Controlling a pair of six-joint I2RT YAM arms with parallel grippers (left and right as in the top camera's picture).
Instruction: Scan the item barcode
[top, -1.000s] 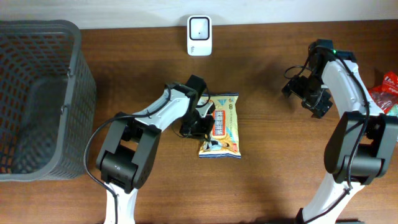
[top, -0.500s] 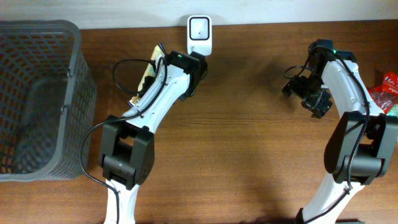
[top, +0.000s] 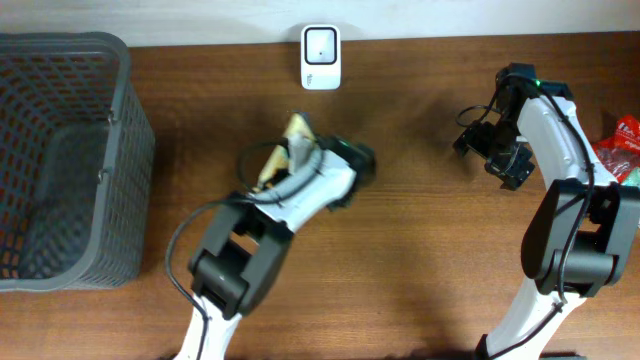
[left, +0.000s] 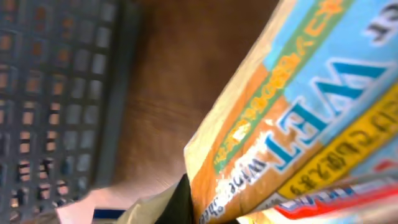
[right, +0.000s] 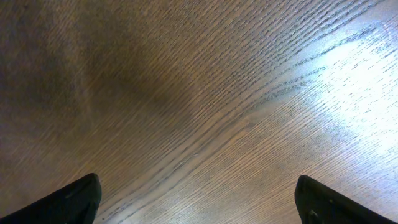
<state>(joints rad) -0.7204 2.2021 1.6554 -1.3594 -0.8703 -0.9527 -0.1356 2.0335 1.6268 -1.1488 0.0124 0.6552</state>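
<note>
The item is a flat wet-wipes pack (top: 290, 135) with orange, blue and yellow print. It is lifted off the table and tilted on edge, left of centre, below the white barcode scanner (top: 320, 43) at the back edge. My left gripper (top: 305, 165) is shut on it. In the left wrist view the pack (left: 298, 106) fills the right side, with one dark finger (left: 183, 202) pressed against its lower edge. No barcode shows on it. My right gripper (top: 490, 150) hangs open over bare wood at the right, its fingertips (right: 74, 199) far apart with nothing between them.
A dark grey mesh basket (top: 130, 150) stands at the left side of the table, also visible in the left wrist view as the basket wall (left: 56, 93). A red packet (top: 625, 145) lies at the far right edge.
My left arm picked the pack up from the table, carried it up beside the scanner, then swung it back toward the middle. The right arm has not moved.
</note>
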